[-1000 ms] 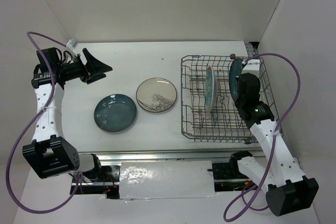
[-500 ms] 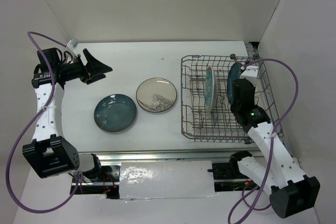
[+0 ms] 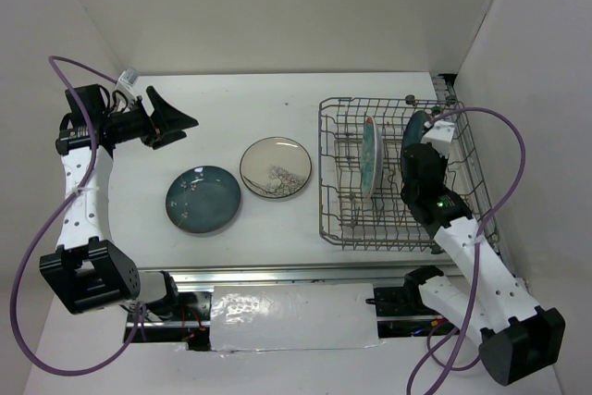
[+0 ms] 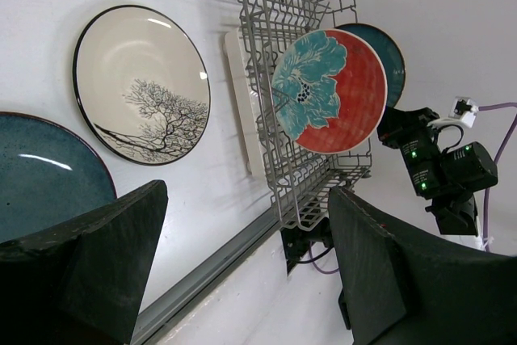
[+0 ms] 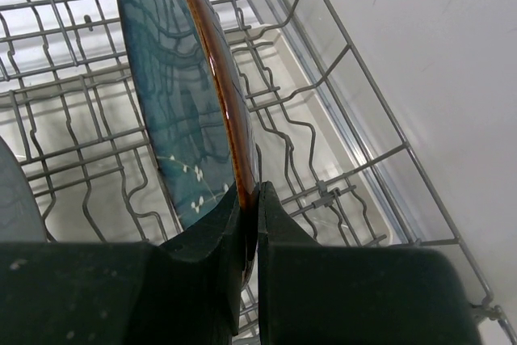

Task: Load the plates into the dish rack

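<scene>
The dish rack (image 3: 339,193) stands at the right of the table. A red plate with a turquoise patch (image 3: 371,156) stands on edge between its tines. To the right of it my right gripper (image 3: 418,149) is shut on the rim of a dark teal plate (image 3: 413,124), holding it upright inside the rack. In the right wrist view the fingers pinch the brown rim (image 5: 255,199) of this teal plate (image 5: 174,103) above the rack wires (image 5: 339,62). A second teal plate (image 3: 203,199) and a cream plate (image 3: 276,167) lie flat on the table. My left gripper (image 3: 176,121) hovers open at the far left, holding nothing.
White walls close in the table at the back and right, close to the rack's right side. The arm bases and a metal rail (image 3: 277,270) run along the near edge. Purple cables loop off both arms. In the left wrist view the cream plate (image 4: 141,85) and red plate (image 4: 329,90) show.
My right gripper has shifted slightly left and toward the near edge, carrying the teal plate within the rack. The left arm has not moved.
</scene>
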`<state>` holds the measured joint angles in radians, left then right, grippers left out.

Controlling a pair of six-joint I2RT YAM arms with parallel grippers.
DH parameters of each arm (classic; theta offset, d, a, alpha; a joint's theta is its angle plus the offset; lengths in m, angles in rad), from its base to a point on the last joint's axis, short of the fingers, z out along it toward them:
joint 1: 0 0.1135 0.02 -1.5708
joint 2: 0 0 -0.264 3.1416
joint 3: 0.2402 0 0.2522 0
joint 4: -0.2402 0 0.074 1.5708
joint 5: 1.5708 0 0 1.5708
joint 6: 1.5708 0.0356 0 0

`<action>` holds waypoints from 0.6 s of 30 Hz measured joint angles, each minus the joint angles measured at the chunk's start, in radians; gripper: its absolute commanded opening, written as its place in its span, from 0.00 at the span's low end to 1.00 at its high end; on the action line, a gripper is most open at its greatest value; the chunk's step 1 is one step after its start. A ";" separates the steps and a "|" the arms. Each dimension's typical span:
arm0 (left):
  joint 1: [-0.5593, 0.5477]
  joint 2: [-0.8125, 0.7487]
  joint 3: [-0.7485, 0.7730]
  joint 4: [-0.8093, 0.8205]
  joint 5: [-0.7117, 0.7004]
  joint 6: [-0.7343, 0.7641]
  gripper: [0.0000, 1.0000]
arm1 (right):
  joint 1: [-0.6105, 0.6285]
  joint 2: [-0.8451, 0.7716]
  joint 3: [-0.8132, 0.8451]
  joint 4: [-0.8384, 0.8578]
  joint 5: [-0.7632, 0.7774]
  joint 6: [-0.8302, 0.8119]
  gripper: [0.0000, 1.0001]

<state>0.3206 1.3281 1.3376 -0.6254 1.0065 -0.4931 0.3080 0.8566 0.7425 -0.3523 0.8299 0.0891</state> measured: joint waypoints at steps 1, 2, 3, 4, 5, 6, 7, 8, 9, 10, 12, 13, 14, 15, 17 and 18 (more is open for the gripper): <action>0.000 0.000 0.000 0.000 0.000 0.000 0.93 | 0.001 0.000 -0.002 0.000 0.002 0.004 0.10; 0.000 0.000 0.000 0.000 0.000 0.000 0.93 | 0.002 -0.002 -0.003 0.000 0.006 0.008 0.13; 0.000 0.000 0.000 0.000 0.000 0.000 0.93 | 0.005 -0.003 -0.005 -0.001 0.009 0.016 0.17; 0.000 0.000 0.000 0.000 0.000 0.000 0.93 | 0.008 -0.005 -0.007 -0.001 0.010 0.025 0.25; 0.000 0.000 0.000 0.000 0.000 0.000 0.93 | 0.011 -0.008 -0.010 0.000 0.009 0.037 0.26; 0.000 0.000 0.000 0.000 0.001 0.000 0.93 | 0.014 -0.011 -0.013 -0.001 0.011 0.044 0.26; 0.000 0.000 0.000 0.000 0.001 0.000 0.93 | 0.018 -0.014 -0.016 -0.001 0.012 0.051 0.30; 0.000 0.000 0.000 0.000 0.002 0.000 0.93 | 0.021 -0.016 -0.017 -0.003 0.016 0.056 0.36; 0.000 0.000 0.000 0.000 0.002 0.000 0.93 | 0.023 -0.018 -0.018 -0.005 0.018 0.064 0.40; 0.000 0.000 0.000 0.000 0.005 0.000 0.93 | 0.025 -0.019 -0.018 -0.008 0.021 0.070 0.39; 0.000 0.000 0.000 0.000 0.009 0.000 0.93 | 0.028 -0.023 -0.021 -0.008 0.023 0.075 0.39; 0.000 0.000 0.000 0.000 0.010 0.000 0.93 | 0.031 -0.024 -0.024 -0.010 0.023 0.077 0.41; 0.000 0.000 0.000 0.000 0.011 0.000 0.93 | 0.033 -0.026 -0.024 -0.013 0.024 0.079 0.46; 0.000 0.000 0.000 0.000 0.012 0.000 0.93 | 0.035 -0.027 -0.025 -0.015 0.027 0.084 0.61; 0.000 0.000 0.000 0.000 0.013 0.000 0.93 | 0.037 -0.034 -0.025 -0.017 0.040 0.091 0.62; 0.000 0.000 0.000 0.000 0.013 0.000 0.93 | 0.037 -0.038 -0.025 -0.018 0.047 0.091 0.64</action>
<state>0.3206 1.3281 1.3376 -0.6254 1.0195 -0.4934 0.3447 0.8188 0.7177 -0.3702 0.8772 0.1802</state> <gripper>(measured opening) 0.926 0.608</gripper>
